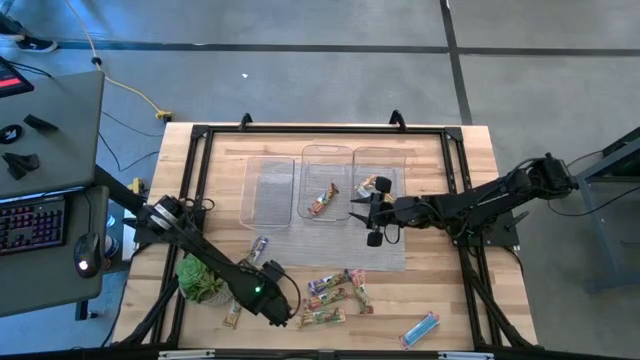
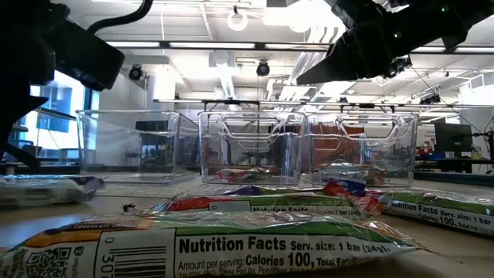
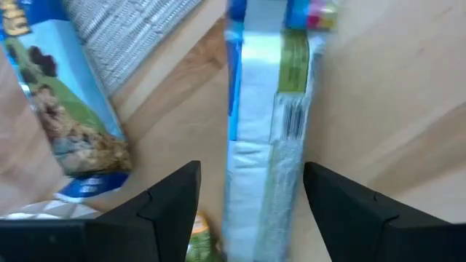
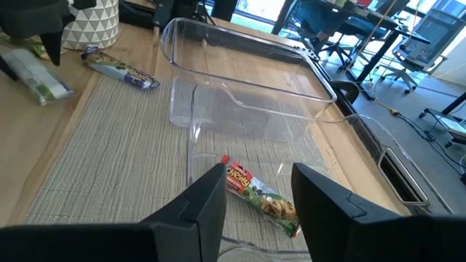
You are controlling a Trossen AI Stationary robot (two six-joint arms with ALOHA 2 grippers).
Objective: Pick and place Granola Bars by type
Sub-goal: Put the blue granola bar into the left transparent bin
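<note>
Several granola bars lie on the table's near part: a cluster point(image 1: 335, 290), a blue one point(image 1: 420, 327) and a purple one point(image 1: 258, 248). One bar point(image 1: 322, 200) lies in the middle clear tray, another point(image 1: 375, 185) in the right tray. My left gripper point(image 1: 274, 303) is low over the near edge and open. In its wrist view its fingers stand on either side of a white-and-green bar point(image 3: 266, 145) lying flat on the wood, without touching it. My right gripper point(image 1: 375, 222) hovers open and empty by the trays, pointing towards the red-and-green bar point(image 4: 262, 198) in the middle tray.
Three clear trays point(image 1: 268, 190) point(image 1: 327, 160) point(image 1: 392, 160) stand in a row on a grey woven mat point(image 1: 300, 245). A leafy plant in a round pot point(image 1: 200, 280) sits beside my left arm. A blue-wrapped bar point(image 3: 65, 109) lies close beside my left gripper. A black frame point(image 1: 200, 135) borders the table.
</note>
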